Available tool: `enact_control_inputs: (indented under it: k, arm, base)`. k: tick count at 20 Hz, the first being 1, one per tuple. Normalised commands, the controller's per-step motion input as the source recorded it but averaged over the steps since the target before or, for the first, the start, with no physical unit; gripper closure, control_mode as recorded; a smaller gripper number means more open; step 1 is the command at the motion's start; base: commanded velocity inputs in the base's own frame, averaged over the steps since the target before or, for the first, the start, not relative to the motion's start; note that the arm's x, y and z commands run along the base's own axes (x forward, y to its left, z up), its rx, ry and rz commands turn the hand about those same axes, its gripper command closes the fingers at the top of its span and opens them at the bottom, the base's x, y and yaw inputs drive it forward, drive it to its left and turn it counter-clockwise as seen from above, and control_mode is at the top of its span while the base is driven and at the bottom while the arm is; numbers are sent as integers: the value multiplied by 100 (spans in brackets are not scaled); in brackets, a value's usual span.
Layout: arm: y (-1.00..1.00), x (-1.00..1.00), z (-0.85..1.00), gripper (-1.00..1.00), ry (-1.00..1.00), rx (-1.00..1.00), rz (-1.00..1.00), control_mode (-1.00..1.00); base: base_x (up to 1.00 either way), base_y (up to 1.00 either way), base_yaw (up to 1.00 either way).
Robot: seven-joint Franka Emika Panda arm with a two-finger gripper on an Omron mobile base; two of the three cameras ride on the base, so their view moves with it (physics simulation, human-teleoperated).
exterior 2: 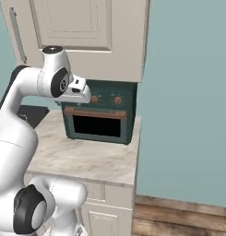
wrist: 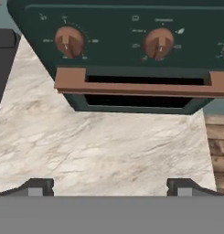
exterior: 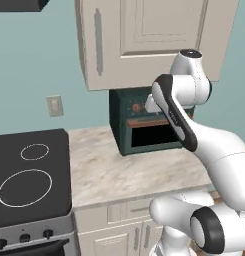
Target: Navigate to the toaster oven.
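The toaster oven (exterior: pixel 139 127) is a boxy dark green unit with a dark front window and a copper handle bar. It stands at the back of the marble counter (exterior: pixel 114 172), under the wall cabinet. From the right base it appears as the toaster oven (exterior 2: pixel 101 115) near the counter's right end. My hand view faces the toaster oven (wrist: pixel 127 55) closely, with two copper knobs above the handle. My gripper (wrist: pixel 111 187) hovers over the counter in front of it, fingers wide apart and holding nothing.
A black stovetop (exterior: pixel 29 177) with white ring burners lies left of the counter. A cream wall cabinet (exterior: pixel 149 40) hangs above the oven. The counter ends at a teal wall (exterior 2: pixel 188 101), with wooden floor (exterior 2: pixel 179 216) below.
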Motion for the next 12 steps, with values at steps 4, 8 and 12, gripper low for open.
enact_control_inputs:
  k: [4, 8, 12]
  arm:
    - [0, 0, 0, -100, 0, 0, 0, 100]
    - [0, 0, 0, -100, 0, 0, 0, 100]
    - [0, 0, 0, -100, 0, 0, 0, 100]
  base:
    - [0, -73, 0]
    - [0, 0, 0]
    - [10, 0, 0]
